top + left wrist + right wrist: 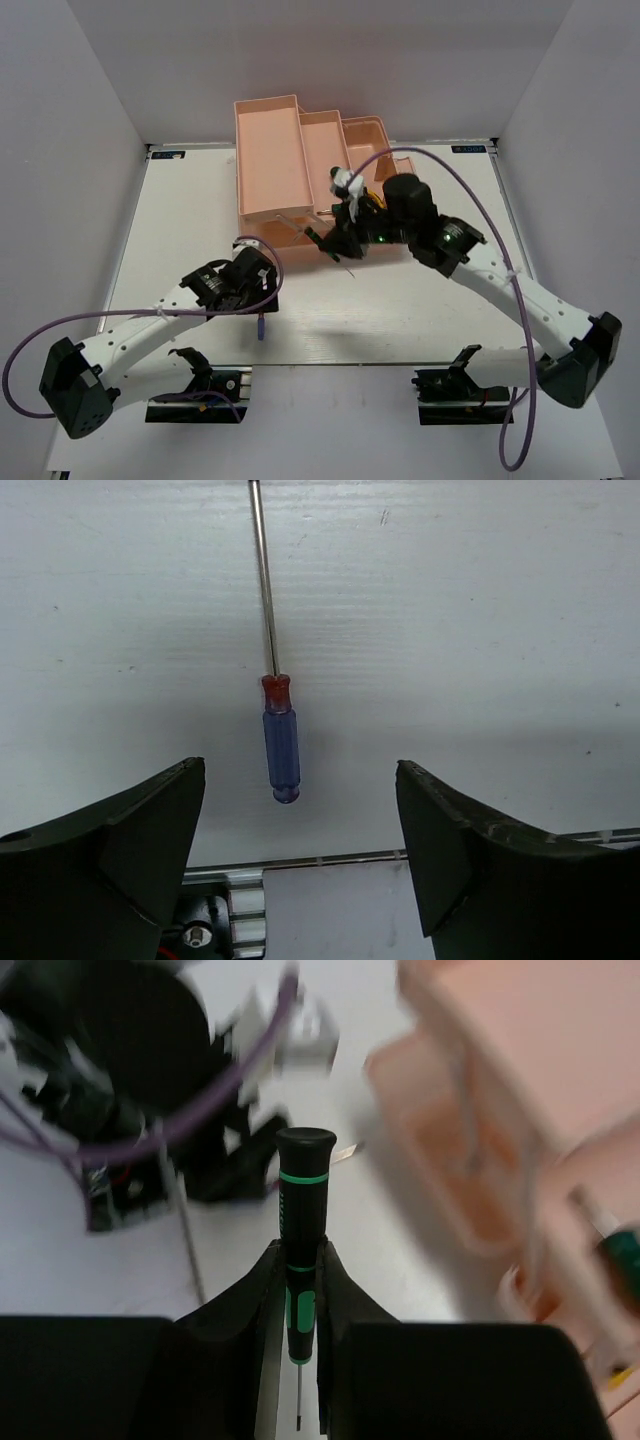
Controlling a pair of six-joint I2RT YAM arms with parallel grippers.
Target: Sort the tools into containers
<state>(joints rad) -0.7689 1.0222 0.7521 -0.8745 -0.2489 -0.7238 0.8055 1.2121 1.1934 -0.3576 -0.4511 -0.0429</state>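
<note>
From overhead and behind the arm bases: looks down and forward from far off, taking in the whole desk [400, 320], left arm [150, 330], right arm [520, 290] and the pink toolbox [270, 150] at the far side.

From the left wrist: faces steeply down, close to the desk, with its own jaws at the bottom corners. Shares the purple screwdriver [281, 750] and its bare patch of desk with the overhead view.

From the right wrist: peers along its own jaws past the black-green screwdriver [303, 1210], close and blurred. Shares toolbox and left arm with the overhead view.
</note>
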